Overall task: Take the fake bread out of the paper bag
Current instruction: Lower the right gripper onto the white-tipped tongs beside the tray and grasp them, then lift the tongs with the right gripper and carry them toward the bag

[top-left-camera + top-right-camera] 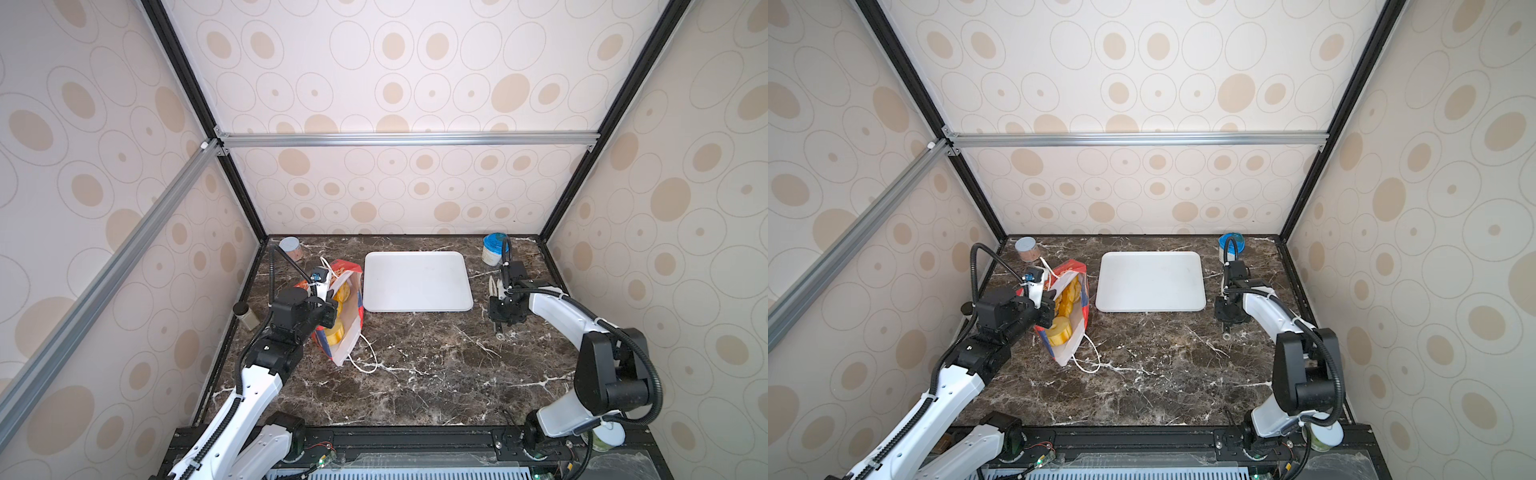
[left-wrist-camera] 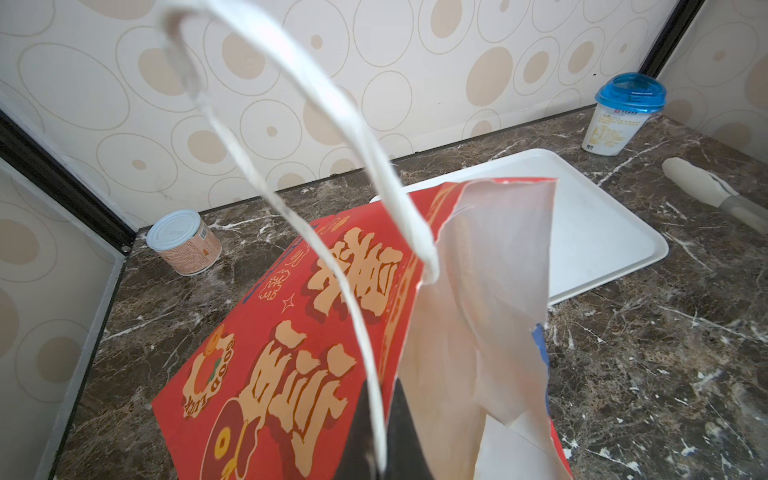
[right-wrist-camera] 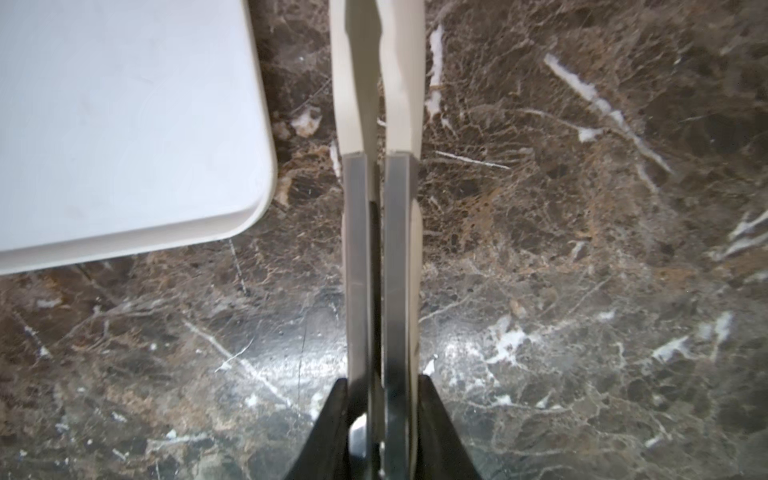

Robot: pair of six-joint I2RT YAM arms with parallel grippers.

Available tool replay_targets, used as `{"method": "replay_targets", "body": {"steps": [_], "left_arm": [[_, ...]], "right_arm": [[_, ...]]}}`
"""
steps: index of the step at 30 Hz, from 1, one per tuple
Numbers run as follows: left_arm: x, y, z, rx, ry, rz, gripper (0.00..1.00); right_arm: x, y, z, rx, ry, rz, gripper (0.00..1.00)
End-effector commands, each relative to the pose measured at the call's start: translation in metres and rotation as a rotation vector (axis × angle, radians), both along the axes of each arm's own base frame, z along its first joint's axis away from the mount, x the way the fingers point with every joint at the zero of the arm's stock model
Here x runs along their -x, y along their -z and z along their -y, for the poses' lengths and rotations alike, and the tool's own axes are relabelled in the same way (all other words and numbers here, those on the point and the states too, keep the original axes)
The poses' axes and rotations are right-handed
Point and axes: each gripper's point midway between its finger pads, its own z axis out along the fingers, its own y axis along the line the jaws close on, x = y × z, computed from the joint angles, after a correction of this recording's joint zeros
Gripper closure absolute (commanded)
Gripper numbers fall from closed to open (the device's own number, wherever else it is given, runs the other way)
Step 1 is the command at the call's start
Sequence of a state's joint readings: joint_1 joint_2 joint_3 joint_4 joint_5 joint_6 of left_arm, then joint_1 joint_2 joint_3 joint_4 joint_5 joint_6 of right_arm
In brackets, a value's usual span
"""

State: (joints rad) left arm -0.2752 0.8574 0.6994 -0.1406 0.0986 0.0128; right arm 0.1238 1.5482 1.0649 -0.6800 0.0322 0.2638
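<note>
Sitting inside the paper bag [image 1: 352,324], the fake bread [image 1: 336,332] is seen through the open mouth in both top views. A ridged yellow piece [image 1: 1059,330] is seen at the mouth's near end, and more yellow-tan pieces [image 1: 1070,293] are bunched behind it. The count cannot be told, since the pieces overlap. None is seen outside the bag.

The bag is red outside, white-lined, and printed with tan characters. It is placed on the left part of the tabletop [image 1: 415,365], just beside the left edge of the white tray [image 1: 417,286]. One cord handle [image 1: 365,359] is trailed onto the tabletop; the other [image 2: 291,83] is looped up past the left wrist camera.

The left pincer [image 1: 331,305] is pressed together on the bag's rim by that handle, so the mouth is held open.

The right pincer [image 3: 386,415] is clamped on a pair of tongs [image 3: 357,249] with metal arms and beige tips. The tips are squeezed nearly together over bare tabletop, just right of the tray and well apart from the bag.

A tin can [image 1: 291,247] is seen at the back left, a blue-lidded cup [image 1: 492,249] at the back right, and a dark-capped jar [image 1: 245,313] at the left edge.
</note>
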Motion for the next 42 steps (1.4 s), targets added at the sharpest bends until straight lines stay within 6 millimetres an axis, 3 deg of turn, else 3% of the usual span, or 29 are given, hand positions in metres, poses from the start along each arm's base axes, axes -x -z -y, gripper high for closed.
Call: {"method": "replay_targets", "body": {"steps": [1,9,17,19,24,32,42], "left_arm": [[-0.001,-0.03,0.004,0.052,0.011,0.11,1.0],[0.0,-0.033,0.004,0.065,0.015,0.117,1.0],[0.001,-0.033,0.005,0.067,0.016,0.117,1.0],[0.002,-0.032,0.004,0.066,0.013,0.116,1.0],[0.003,-0.033,0.002,0.065,0.004,0.119,1.0],[0.005,-0.037,-0.001,0.054,-0.002,0.129,1.0],[0.005,-0.038,-0.001,0.048,-0.003,0.133,1.0]], "right_arm": [[0.021,-0.009,-0.004,0.003,-0.029,-0.056,0.75],[0.037,-0.038,-0.034,-0.144,-0.109,-0.086,0.75],[0.046,-0.042,-0.067,-0.118,-0.269,-0.101,0.75],[0.051,-0.041,-0.086,-0.066,-0.365,-0.064,0.74],[0.062,-0.023,-0.12,-0.064,-0.464,-0.026,0.73],[0.089,0.012,-0.159,0.075,-0.627,-0.008,0.73],[0.118,0.045,-0.185,0.069,-0.648,-0.013,0.71]]}}
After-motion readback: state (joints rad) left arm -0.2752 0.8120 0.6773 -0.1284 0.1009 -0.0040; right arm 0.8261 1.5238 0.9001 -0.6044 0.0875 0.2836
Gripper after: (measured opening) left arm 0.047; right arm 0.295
